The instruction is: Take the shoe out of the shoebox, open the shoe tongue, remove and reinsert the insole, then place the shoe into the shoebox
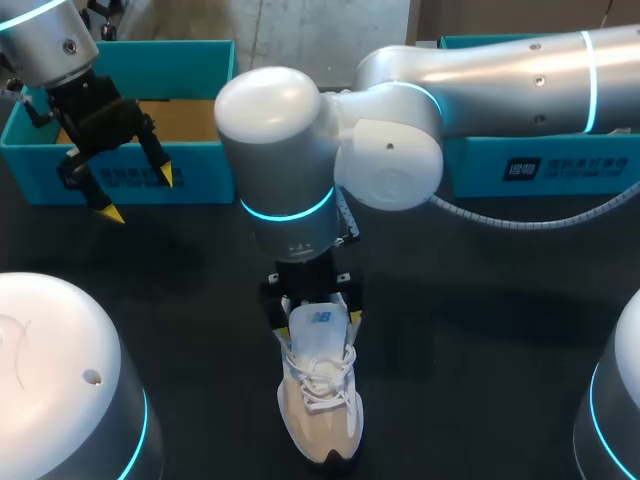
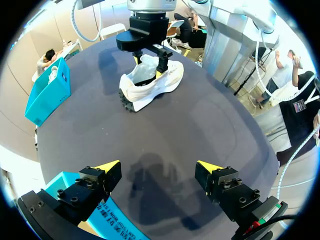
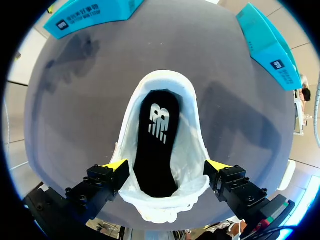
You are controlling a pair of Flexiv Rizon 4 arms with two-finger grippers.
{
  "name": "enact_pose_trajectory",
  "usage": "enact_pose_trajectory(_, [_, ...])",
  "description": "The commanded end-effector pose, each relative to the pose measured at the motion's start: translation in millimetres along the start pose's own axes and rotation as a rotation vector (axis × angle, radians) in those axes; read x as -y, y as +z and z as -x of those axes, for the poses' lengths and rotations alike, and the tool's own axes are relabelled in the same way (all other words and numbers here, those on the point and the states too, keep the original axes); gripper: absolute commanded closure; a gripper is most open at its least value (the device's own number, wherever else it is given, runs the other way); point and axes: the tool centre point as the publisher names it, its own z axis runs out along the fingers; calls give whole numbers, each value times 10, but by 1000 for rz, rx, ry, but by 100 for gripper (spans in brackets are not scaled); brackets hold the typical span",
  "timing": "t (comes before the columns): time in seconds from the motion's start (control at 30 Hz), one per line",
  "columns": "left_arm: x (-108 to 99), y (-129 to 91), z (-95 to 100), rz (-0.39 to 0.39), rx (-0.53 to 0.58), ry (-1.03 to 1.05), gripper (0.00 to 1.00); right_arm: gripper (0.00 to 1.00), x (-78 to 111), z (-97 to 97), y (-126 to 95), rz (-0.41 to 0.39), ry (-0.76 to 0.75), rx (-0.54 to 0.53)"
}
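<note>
Gripping from above, my right gripper (image 3: 166, 166) presses both yellow tips against the sides of the white and beige mesh sneaker (image 1: 322, 405). It stands on the black table (image 1: 480, 330) at the near middle, toe at the near end. My left gripper (image 1: 140, 196) hangs wide open and empty at the far left, by the open teal cardboard shoebox (image 1: 120, 180).

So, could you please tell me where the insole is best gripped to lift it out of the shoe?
I'd pinch the insole at its heel end, with the right pincer coming straight down through the collar of the shoe. The shoe stands upright with its opening facing up, so that end lies bare, while the front runs out of sight under the tongue.
</note>
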Motion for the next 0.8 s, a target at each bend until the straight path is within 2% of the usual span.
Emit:
enact_pose_trajectory(0.03, [-1, -4, -6, 2, 0, 0, 0, 0, 34, 5, -3, -2, 8, 2])
enact_pose_trajectory(0.6, [-1, -4, -6, 2, 0, 0, 0, 0, 280, -46, -180, 25, 46, 25])
enact_pose_trajectory(0.8, [-1, -4, -6, 2, 0, 0, 0, 0, 474, -41, -257, 33, 64, 9])
